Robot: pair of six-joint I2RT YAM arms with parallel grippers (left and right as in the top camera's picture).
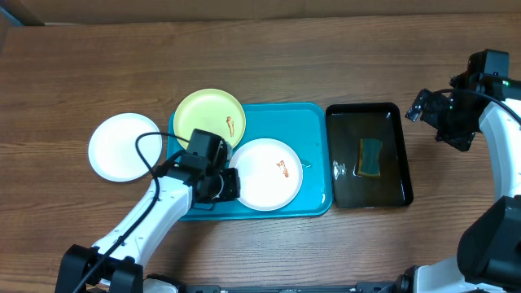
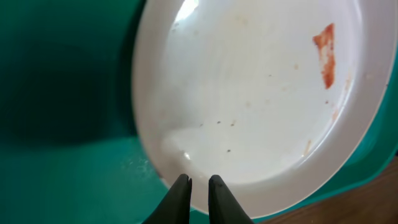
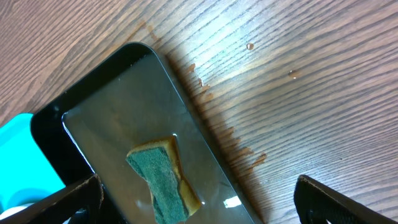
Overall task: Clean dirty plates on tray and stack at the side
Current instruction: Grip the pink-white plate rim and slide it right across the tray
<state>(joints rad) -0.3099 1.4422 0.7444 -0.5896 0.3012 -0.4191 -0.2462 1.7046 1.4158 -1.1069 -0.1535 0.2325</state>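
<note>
Overhead, the light is bright and even, the wooden surface (image 1: 326, 49) sharp, shadows soft. The left wrist view is out of focus — the white plate (image 2: 261, 106) glares at its top rim, deep shadow darkens the tray (image 2: 56, 87), the left claw (image 2: 198, 185) a black silhouette. In the right wrist view a glare band crosses the wooden surface, the black tray (image 3: 112, 112) glints, and the right claw (image 3: 199, 202) blurs at the corners.

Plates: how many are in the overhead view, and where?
3. A white round plate lies on the wooden table left of the turquoise rectangular plastic tray; a pale yellow-green plate overlaps its upper-left corner; a smeared white plate lies inside it.
</note>
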